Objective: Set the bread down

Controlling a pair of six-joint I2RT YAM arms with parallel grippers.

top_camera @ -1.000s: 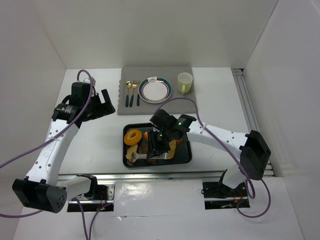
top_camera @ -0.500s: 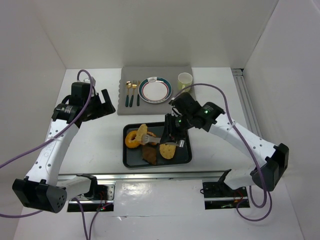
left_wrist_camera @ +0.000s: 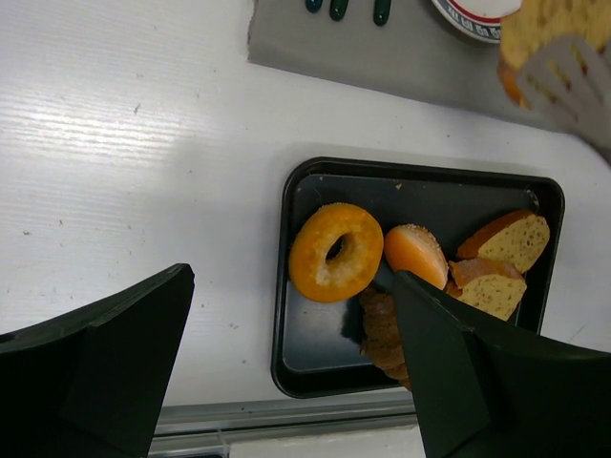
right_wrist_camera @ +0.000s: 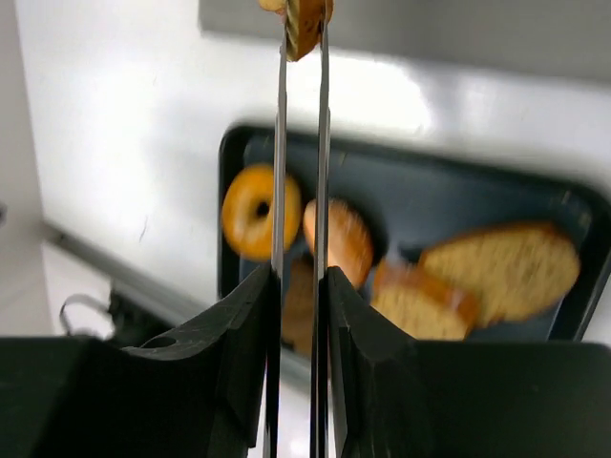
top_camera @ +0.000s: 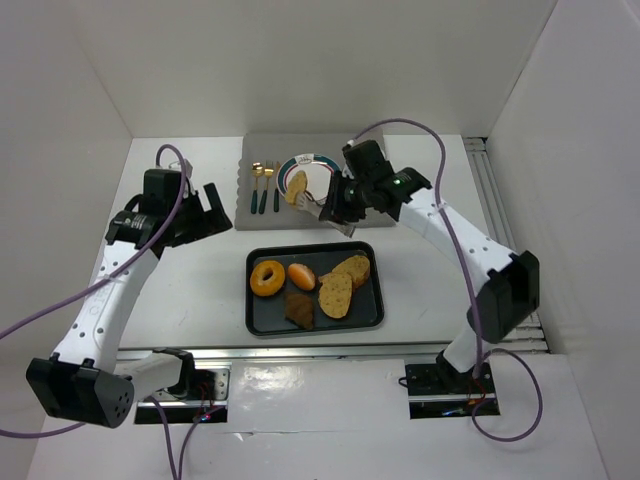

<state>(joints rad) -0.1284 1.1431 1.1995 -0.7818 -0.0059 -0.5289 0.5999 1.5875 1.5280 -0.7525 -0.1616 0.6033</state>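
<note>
My right gripper [top_camera: 338,204] is shut on metal tongs [top_camera: 320,205], and the tongs pinch a slice of bread [top_camera: 297,186] above the left part of the white plate [top_camera: 318,162] on the grey mat. In the right wrist view the two tong blades [right_wrist_camera: 322,143] run up between my fingers [right_wrist_camera: 248,324] to the bread [right_wrist_camera: 305,19] at the top edge. The left wrist view shows the bread [left_wrist_camera: 535,29] and tongs [left_wrist_camera: 573,81] at its top right. My left gripper [top_camera: 205,210] is open and empty, held left of the mat.
A black tray [top_camera: 268,312] near the front holds a bagel [top_camera: 267,277], a bun [top_camera: 301,275], two bread slices [top_camera: 336,293] and a dark piece [top_camera: 299,308]. Cutlery [top_camera: 263,188] lies on the grey mat [top_camera: 262,218] left of the plate. White walls enclose the table.
My right arm has lifted the bread slice out of the tray with the tongs and carried it back to above the plate. The left arm has stayed still.
</note>
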